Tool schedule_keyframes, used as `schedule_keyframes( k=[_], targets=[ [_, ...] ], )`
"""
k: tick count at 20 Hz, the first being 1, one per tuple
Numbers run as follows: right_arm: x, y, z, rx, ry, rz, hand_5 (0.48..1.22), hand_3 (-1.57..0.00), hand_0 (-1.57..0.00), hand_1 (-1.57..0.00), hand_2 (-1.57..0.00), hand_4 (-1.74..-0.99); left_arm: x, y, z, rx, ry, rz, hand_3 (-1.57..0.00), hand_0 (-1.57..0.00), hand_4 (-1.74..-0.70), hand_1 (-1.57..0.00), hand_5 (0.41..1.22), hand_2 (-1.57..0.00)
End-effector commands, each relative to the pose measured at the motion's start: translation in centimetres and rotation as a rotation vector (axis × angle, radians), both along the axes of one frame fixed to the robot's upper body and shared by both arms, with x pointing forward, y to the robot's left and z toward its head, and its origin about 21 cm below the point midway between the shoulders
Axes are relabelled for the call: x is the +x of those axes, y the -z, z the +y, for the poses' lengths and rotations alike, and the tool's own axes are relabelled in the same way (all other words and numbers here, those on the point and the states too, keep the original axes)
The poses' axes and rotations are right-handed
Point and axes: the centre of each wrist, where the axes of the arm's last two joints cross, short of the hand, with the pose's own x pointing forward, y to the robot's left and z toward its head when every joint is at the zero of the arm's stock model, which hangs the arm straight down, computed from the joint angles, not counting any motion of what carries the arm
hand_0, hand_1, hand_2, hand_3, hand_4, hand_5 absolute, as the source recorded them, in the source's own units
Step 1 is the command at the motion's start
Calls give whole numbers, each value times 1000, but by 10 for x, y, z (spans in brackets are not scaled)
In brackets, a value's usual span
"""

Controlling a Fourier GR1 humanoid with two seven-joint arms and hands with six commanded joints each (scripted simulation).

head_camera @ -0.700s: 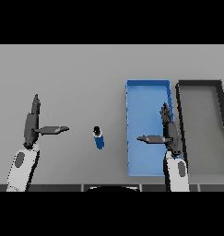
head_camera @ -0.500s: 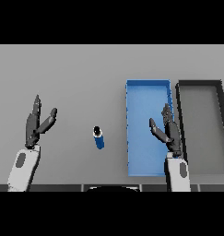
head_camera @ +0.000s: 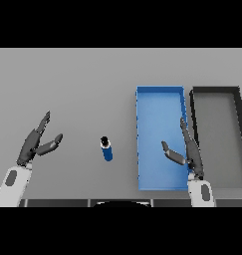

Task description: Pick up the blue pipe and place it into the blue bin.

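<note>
Here, blue pipe [head_camera: 107, 149] lying on the grey table [head_camera: 82, 84] toward its near edge, just left of the blue bin [head_camera: 160, 92], dark bin [head_camera: 215, 90] beside that, left hand [head_camera: 35, 144] spread near the left edge, right hand [head_camera: 186, 152] spread above the blue bin's near right corner

One blue pipe [head_camera: 107, 149] lies left of one blue bin [head_camera: 160, 99]; one dark bin [head_camera: 215, 90] sits right of the blue bin; two hands: left hand [head_camera: 35, 143], right hand [head_camera: 188, 151]
</note>
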Motion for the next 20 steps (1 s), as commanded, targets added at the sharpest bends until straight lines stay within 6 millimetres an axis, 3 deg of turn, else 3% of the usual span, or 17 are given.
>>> schedule_keyframes(
  k=[1,5,10,14,20],
  targets=[
    [-2,0,-1,-4,-6,-3,621,1,1,1,1,-1197,-4,0,-2,-11,39,-10,1,1,-966,1,594,1],
    [-1,-5,2,-14,-17,-25,616,1,1,1,1,-1179,-23,-10,-4,28,199,39,1,1,-1026,1,549,1],
    [-3,-3,1,-14,-14,3,618,1,1,1,1,-1174,-32,0,-48,34,350,138,1,1,-1126,1,485,1],
    [-2,-6,0,-2,-2,3,615,1,1,1,1,-1197,-37,14,-77,37,417,184,1,1,-1139,1,450,1],
    [0,-7,-1,1,-4,23,622,1,1,1,1,-1211,-22,30,-115,-2,448,160,1,1,-1155,1,460,1]
  ],
)
